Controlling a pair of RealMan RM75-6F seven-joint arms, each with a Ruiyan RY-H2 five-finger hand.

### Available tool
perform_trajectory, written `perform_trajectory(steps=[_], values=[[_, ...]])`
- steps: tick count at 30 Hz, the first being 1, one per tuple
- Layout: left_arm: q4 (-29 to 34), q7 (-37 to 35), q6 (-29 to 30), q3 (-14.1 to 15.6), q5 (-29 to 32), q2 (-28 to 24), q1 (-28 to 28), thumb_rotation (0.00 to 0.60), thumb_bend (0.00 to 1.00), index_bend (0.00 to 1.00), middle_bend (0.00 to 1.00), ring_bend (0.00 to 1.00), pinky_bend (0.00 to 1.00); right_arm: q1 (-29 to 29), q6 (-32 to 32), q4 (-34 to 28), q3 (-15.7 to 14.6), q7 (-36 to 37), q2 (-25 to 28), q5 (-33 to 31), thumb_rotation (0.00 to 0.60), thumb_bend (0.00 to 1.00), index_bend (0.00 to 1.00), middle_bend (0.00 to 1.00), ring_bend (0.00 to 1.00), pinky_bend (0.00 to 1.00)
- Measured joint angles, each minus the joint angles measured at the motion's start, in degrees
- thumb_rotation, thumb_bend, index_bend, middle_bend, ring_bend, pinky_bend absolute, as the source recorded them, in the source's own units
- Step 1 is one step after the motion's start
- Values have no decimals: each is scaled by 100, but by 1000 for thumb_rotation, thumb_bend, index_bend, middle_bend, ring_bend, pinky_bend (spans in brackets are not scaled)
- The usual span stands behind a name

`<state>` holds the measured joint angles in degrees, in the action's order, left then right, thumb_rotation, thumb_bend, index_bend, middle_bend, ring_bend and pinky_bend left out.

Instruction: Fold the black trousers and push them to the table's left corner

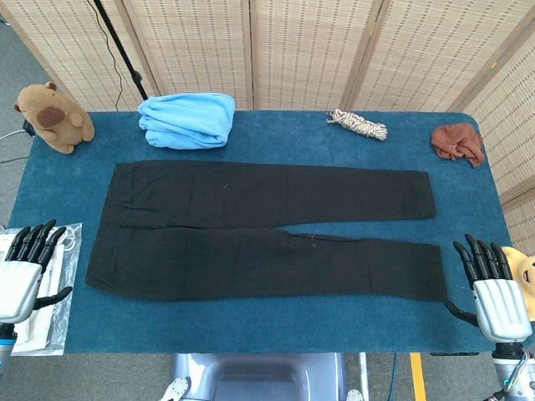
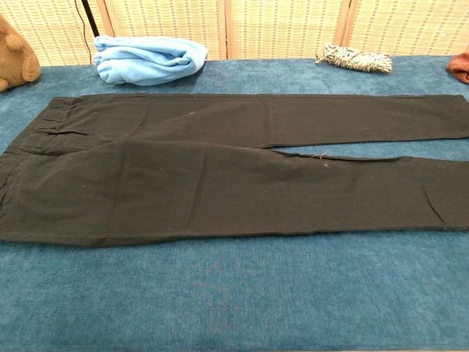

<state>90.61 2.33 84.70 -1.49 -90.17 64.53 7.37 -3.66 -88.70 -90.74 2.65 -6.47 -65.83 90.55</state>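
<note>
trousers [image 1: 267, 230]: flat, unfolded (risk: legs bunch when folded)
left hand [image 1: 25, 271], right hand [image 1: 493, 292]: fingers spread, holding nothing
blue cloth [image 1: 188, 119]: may get shoved

Woven cane screen panels [image 1: 284, 50] in pale wooden frames stand side by side behind the counter [image 1: 276, 326], closing off the back of the room and angling in at the right. The counter wears a deep blue, carpet-like cover. Grey floor [image 1: 17, 58] shows at the far left, where a black stand pole [image 1: 121, 46] leans up against the screens. The light is even and soft, without hard shadows.
</note>
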Motion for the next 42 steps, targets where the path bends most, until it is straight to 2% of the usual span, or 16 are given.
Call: perform_trajectory(steps=[8,15,19,27,36,42], values=[[79,-53,-45,26,32,-44,-1,600,0,0,0,0,0,12,89,-100,-63,-141,38,-4,600,0,0,0,0,0],[165,-436,-40,73,-17,-244,-15,600,0,0,0,0,0,-43,376,-32,-223,-460,-55,65,600,0,0,0,0,0],[277,-657,-3,97,-60,-419,-33,600,0,0,0,0,0,-115,661,194,-392,-708,-200,182,600,0,0,0,0,0],[325,-1079,79,83,-9,-538,-84,600,0,0,0,0,0,-247,827,817,-519,-734,-635,444,600,0,0,0,0,0],[213,-1434,153,68,102,-593,-172,600,0,0,0,0,0,-640,956,1846,-380,-551,-1470,652,600,0,0,0,0,0],[179,-1503,100,34,211,-598,-180,600,0,0,0,0,0,-872,1181,1954,-313,-547,-1715,644,600,0,0,0,0,0]])
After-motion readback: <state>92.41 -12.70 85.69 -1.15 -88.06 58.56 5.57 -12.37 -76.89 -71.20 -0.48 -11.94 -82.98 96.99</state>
